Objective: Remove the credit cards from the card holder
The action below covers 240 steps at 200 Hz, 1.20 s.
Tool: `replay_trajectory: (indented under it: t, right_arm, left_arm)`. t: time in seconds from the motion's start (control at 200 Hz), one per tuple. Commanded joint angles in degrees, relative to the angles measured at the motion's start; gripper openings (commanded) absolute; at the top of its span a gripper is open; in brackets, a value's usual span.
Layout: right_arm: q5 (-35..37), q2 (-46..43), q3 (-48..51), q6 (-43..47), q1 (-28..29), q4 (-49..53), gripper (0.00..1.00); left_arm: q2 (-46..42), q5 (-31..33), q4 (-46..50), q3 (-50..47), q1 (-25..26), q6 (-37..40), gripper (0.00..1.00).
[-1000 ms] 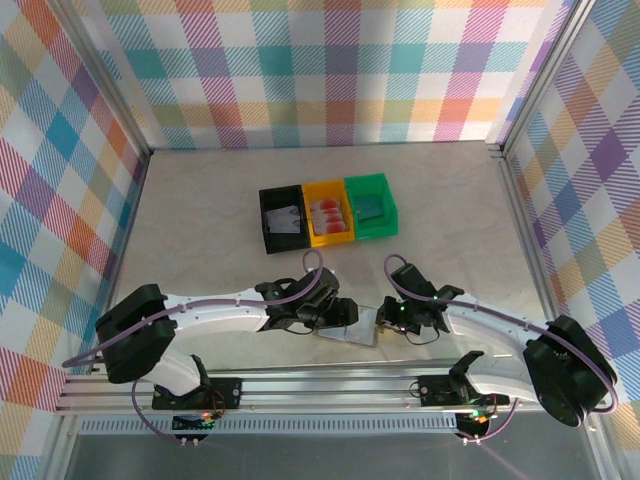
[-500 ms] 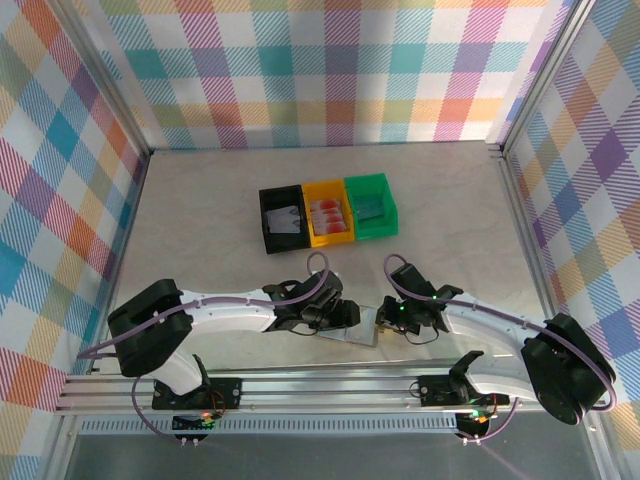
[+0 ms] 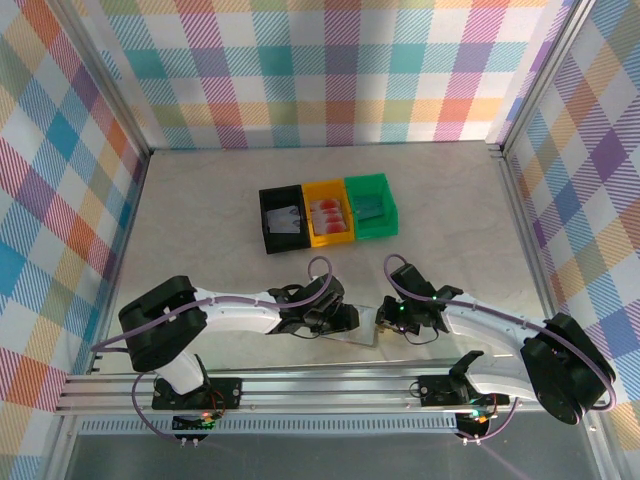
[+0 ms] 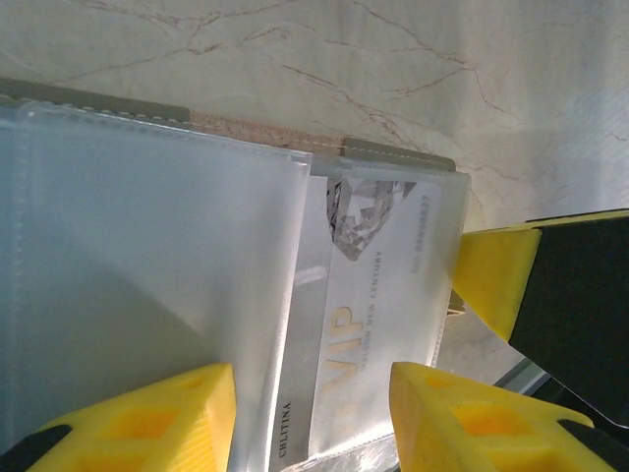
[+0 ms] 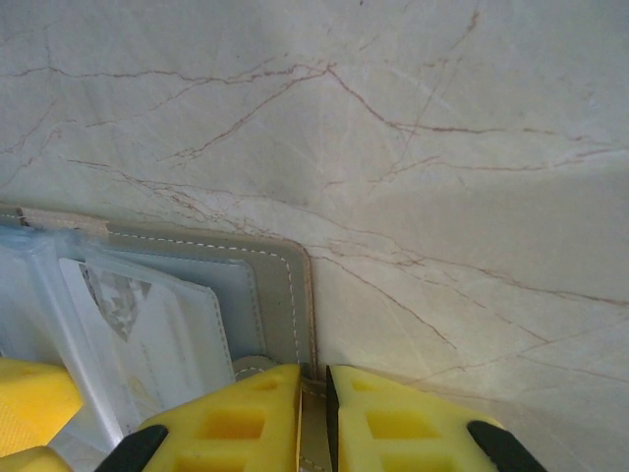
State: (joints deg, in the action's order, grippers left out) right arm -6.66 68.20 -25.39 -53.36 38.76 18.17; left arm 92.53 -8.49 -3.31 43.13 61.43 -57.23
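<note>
Anchorage: right pincer [image 5: 314,388] pinched the edge of the card holder [image 5: 270,295] so the spread left pincer [image 4: 313,393] could straddle a credit card [image 4: 383,295].

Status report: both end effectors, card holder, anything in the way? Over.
Left end effector open over white VIP card. Right end effector shut on card holder edge. Card sits in clear sleeve.

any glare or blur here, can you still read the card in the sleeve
Left wrist view: the card is sharp, with "VIP" readable through the clear sleeve, which looks milky and carries a soft shadow. Right wrist view: the table veins are crisp, and a dim shadow lies across it. Top view: even light, no glare, the wallet too small for detail.
</note>
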Motion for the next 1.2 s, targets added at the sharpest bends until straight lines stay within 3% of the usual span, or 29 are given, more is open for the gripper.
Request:
replay_trajectory:
  t: [0.0,0.325,0.58,1.195]
  right_arm:
    - [0.9,1.6,2.2,-0.7,0.6,-1.1,0.17]
    - [1.2,0.7,2.6,-0.7,0.6,-0.7,0.17]
    - [1.0,0.3,2.8,-1.0,0.6,-0.9,0.17]
    - [0.9,0.1,3.3,-1.2,0.7,-1.7,0.17]
  left_arm:
    - [0.3,0.4,-0.6,-0.6,0.4,-0.4,0.44]
    - [-9.8,9.8,18.2,6.2,0.4,3.7,0.46]
    - [-4.8,3.6,9.7,5.7,0.6,0.8,0.47]
    - [0.0,2.3,3.6,3.7,1.5,-2.2,0.46]
